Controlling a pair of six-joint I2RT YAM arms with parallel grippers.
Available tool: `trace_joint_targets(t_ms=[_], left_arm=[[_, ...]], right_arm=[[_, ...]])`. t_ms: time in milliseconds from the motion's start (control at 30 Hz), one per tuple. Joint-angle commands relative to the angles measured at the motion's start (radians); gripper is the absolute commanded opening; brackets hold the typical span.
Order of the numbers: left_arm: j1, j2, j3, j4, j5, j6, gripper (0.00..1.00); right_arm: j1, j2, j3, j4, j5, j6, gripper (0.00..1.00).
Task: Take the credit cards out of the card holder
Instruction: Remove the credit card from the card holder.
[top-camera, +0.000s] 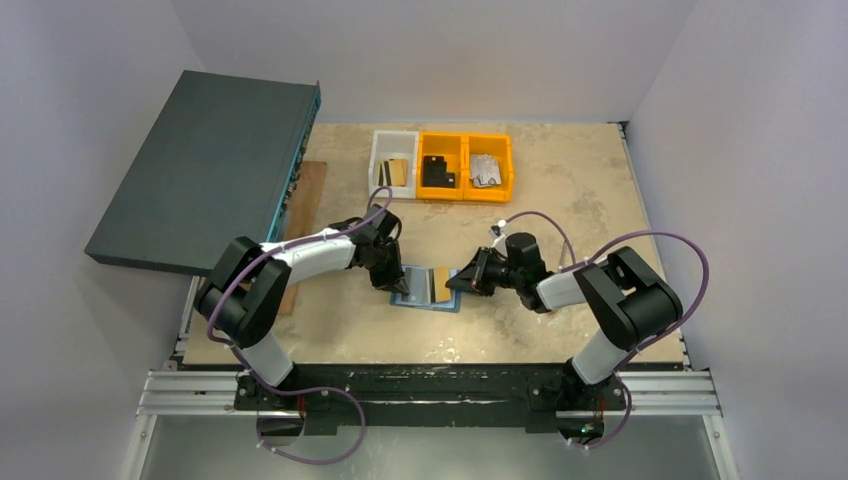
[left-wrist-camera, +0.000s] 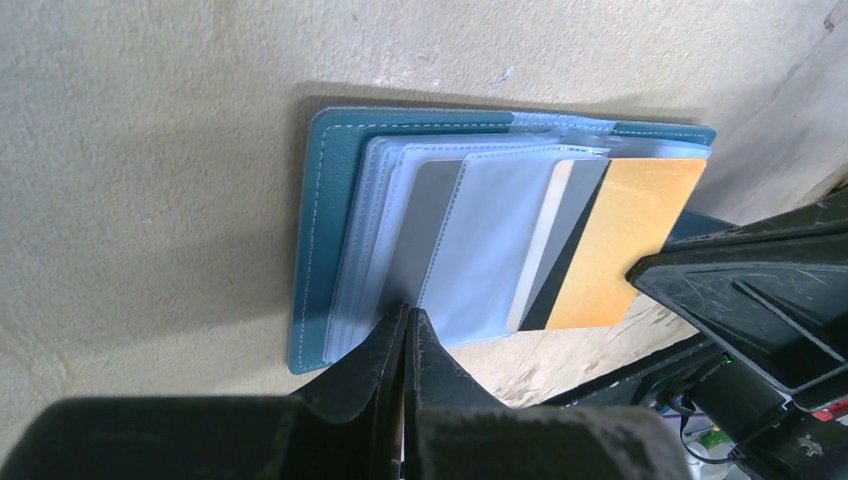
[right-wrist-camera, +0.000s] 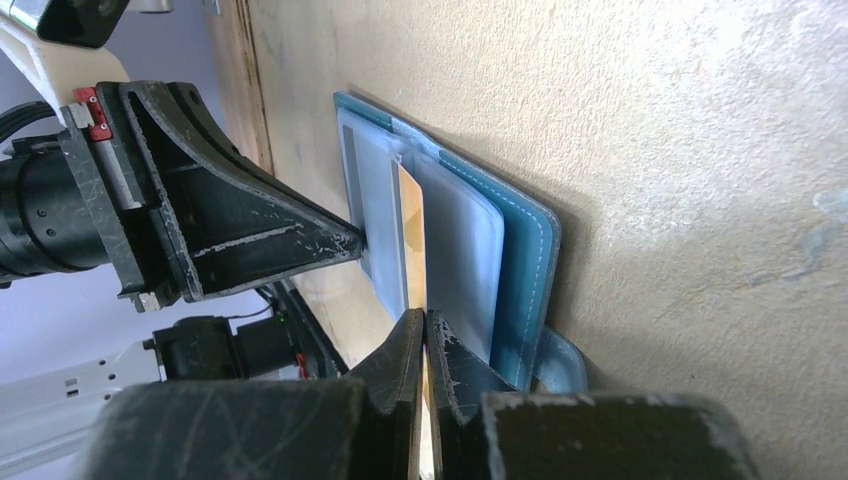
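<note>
The right claw is pressed tight on the gold card. It pinches the card by the end that is far from the pockets. The card has a black stripe and a pale stripe along it. Part of it is tucked under a clear pocket, and the rest sticks out to the side.

The card holder lies open and flat on the table, in the middle, between the two claws. Its cover is blue-green with pale stitches round the edge. Inside is a stack of clear pockets. A grey card sits in one of them, beside the gold card.

The left claw is pressed together too. Its tip is at the near edge of the clear pockets, on the other side of the card holder from the right claw. I cannot tell if a thin pocket sheet is caught between its fingers or if the tip just rests on the stack.

Farther back on the table stand a white bin and two orange bins, side by side and touching. The white bin has something tan and something dark in it. One orange bin has a black thing in it, the other a silvery thing.

A wooden board lies at the left edge of the table. A big dark flat box sits tilted past it, well away from the card holder.
</note>
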Motion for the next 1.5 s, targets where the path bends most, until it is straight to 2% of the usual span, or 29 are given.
trace_joint_targets(t_ms=[0,533,567,667,733,867,900,1033,1133,1233,1333,1467], left_arm=[[0.007,0.029,0.009,-0.104,-0.11,0.015,0.0],[0.007,-0.072,0.128,-0.196,-0.124,0.073,0.0],[0.006,-0.082,0.138,-0.202,-0.116,0.08,0.03],[0.007,-0.116,0.167,-0.212,-0.088,0.105,0.23],[0.012,-0.142,0.179,-0.206,-0.058,0.118,0.42],[0.044,-0.19,0.174,-0.141,0.076,0.117,0.72],[0.057,-0.201,0.162,-0.106,0.125,0.109,0.77],[0.115,-0.242,0.103,0.03,0.295,0.048,0.78],[0.147,-0.265,0.074,0.124,0.393,0.006,0.75],[0.173,-0.269,0.057,0.221,0.473,-0.046,0.63],[0.188,-0.262,0.041,0.303,0.528,-0.103,0.62],[0.19,-0.237,0.022,0.399,0.578,-0.167,0.62]], right_arm=[[-0.015,-0.046,-0.004,-0.026,0.025,-0.032,0.0],[-0.042,-0.123,-0.004,-0.067,0.002,-0.04,0.0],[-0.042,-0.128,-0.001,-0.067,-0.003,-0.036,0.0],[-0.041,-0.144,0.012,-0.066,-0.019,-0.022,0.0],[-0.041,-0.157,0.024,-0.066,-0.03,-0.007,0.0],[-0.044,-0.182,0.055,-0.056,-0.056,0.027,0.0],[-0.045,-0.185,0.062,-0.045,-0.068,0.04,0.0],[-0.062,-0.191,0.093,0.037,-0.143,0.121,0.0],[-0.068,-0.177,0.113,0.126,-0.194,0.196,0.0],[-0.07,-0.141,0.117,0.279,-0.245,0.312,0.0],[-0.07,-0.106,0.111,0.437,-0.266,0.432,0.0],[-0.069,-0.066,0.115,0.534,-0.278,0.497,0.0]])
